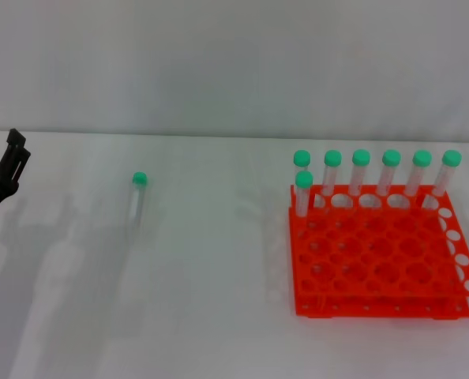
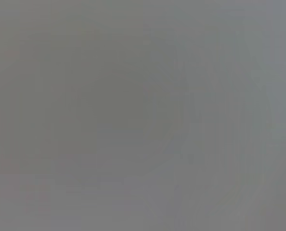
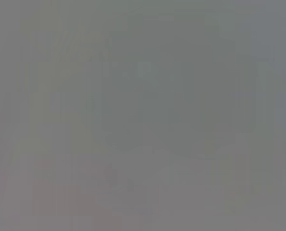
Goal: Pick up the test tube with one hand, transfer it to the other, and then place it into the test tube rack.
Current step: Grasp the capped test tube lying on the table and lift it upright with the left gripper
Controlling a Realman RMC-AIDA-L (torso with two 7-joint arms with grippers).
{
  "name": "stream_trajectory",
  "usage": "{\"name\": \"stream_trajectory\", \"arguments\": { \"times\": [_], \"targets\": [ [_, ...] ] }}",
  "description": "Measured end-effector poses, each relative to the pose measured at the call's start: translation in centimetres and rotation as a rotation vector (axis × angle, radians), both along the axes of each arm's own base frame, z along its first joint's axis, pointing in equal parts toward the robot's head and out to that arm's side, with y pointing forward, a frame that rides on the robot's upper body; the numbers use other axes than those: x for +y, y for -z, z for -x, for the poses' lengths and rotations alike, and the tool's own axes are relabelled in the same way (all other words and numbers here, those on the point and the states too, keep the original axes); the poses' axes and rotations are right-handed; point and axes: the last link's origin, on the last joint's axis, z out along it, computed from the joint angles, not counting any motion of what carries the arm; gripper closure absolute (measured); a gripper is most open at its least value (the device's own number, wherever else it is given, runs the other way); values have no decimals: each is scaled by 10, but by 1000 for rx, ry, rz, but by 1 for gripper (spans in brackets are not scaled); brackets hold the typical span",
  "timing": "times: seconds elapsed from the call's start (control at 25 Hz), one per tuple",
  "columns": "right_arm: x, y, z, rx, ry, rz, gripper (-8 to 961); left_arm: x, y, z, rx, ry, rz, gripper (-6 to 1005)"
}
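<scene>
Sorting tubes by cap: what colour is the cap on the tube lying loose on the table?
Green, seen best in the head view: cap.

On a white table (image 1: 203, 316), a single test tube (image 1: 137, 199) with a green cap lies flat, its cap toward the far side, well apart from the test tube rack (image 1: 380, 257) on the right. The orange-red rack holds seven green-capped tubes (image 1: 391, 172) upright: six along its far row and one just in front at the left end. At the left edge, part of the black left hand (image 1: 1, 185) shows above the table, away from the lying tube
</scene>
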Motion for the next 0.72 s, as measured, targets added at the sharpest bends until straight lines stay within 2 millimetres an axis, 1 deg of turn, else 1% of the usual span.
{"name": "stream_trajectory", "arguments": {
  "times": [0.12, 0.2, 0.28, 0.36, 0.48, 0.72],
  "targets": [
    [0, 4, -8, -14, 50, 21, 98, 1, -2, 4, 16, -19, -1, 141],
    [-2, 6, -15, -7, 82, 35, 98, -3, -3, 9, 24, -43, -9, 141],
    [-7, 5, -19, 0, 91, 32, 98, -12, -4, 16, 27, -74, -27, 142],
    [-11, 5, -19, 0, 82, 22, 98, -20, -5, 21, 26, -86, -39, 142],
    [-11, 5, -18, -5, 75, 21, 98, -32, -6, 26, 25, -94, -51, 142],
    [-6, 5, -14, -14, 71, 27, 98, -43, -2, 29, 11, -103, -47, 142]
  ]
}}
